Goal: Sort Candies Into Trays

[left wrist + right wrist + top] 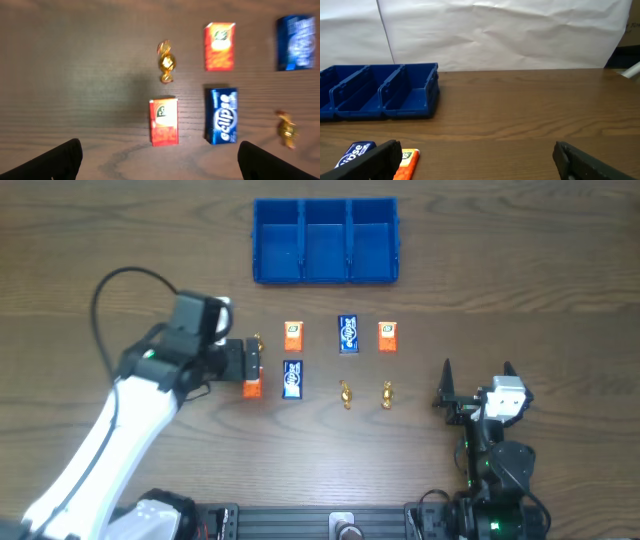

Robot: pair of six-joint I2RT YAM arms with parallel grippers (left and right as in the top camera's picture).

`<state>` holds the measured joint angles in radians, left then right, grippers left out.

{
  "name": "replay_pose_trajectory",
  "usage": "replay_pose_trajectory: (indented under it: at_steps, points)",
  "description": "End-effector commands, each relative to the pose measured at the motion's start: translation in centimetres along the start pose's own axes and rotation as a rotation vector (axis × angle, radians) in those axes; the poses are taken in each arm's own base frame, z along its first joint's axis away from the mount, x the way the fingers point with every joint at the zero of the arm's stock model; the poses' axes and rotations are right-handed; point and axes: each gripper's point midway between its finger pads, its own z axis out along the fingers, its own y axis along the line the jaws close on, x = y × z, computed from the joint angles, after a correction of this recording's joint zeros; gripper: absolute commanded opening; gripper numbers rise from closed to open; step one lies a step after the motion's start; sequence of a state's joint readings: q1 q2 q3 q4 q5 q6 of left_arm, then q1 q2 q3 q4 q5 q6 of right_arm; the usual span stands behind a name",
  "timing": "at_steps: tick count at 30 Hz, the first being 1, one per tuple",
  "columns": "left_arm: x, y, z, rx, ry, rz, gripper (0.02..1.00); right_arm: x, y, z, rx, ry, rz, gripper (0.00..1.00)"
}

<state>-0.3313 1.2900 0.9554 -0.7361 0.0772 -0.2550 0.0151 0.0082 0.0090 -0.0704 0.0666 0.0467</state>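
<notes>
A blue three-compartment tray (pixel 325 240) stands at the back of the table with nothing visible in it. In front of it lie orange boxes (pixel 294 336) (pixel 388 337), blue boxes (pixel 348 334) (pixel 293 379) and gold-wrapped candies (pixel 346 394) (pixel 387 394). My left gripper (pixel 250 365) hovers open over the leftmost orange box (pixel 164 121), which lies between its wide-spread fingers (pixel 65 160). A gold candy (pixel 167 62) lies just beyond that box and a blue box (pixel 221 116) beside it. My right gripper (pixel 475 385) is open well above the table at the right, holding nothing.
The right wrist view looks across the table to the tray (pixel 380 90), with a blue box (pixel 355 152) and an orange box (pixel 407 157) near its finger. A white sheet backs the table. Bare wood lies left of the candies and right of the tray.
</notes>
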Motion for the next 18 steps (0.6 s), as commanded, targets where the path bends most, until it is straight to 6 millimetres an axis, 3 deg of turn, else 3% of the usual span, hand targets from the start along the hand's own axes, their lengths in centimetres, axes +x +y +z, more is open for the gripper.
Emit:
replay_pose_trajectory:
  at_steps: [1,8,18]
  points:
    - [1.4,0.1,4.1,-0.092,0.123,-0.064,1.000,0.1,-0.1,0.0,0.005,0.001,-0.011,0.998]
    - [3.9,-0.8,8.2,-0.162,0.235,-0.053,1.000,0.1,-0.1,0.0,0.005,0.001,-0.011,0.998]
    - [5.1,-0.2,10.4,-0.196,0.297,-0.065,0.985,0.1,-0.1,0.0,0.005,0.001,-0.011,0.998]
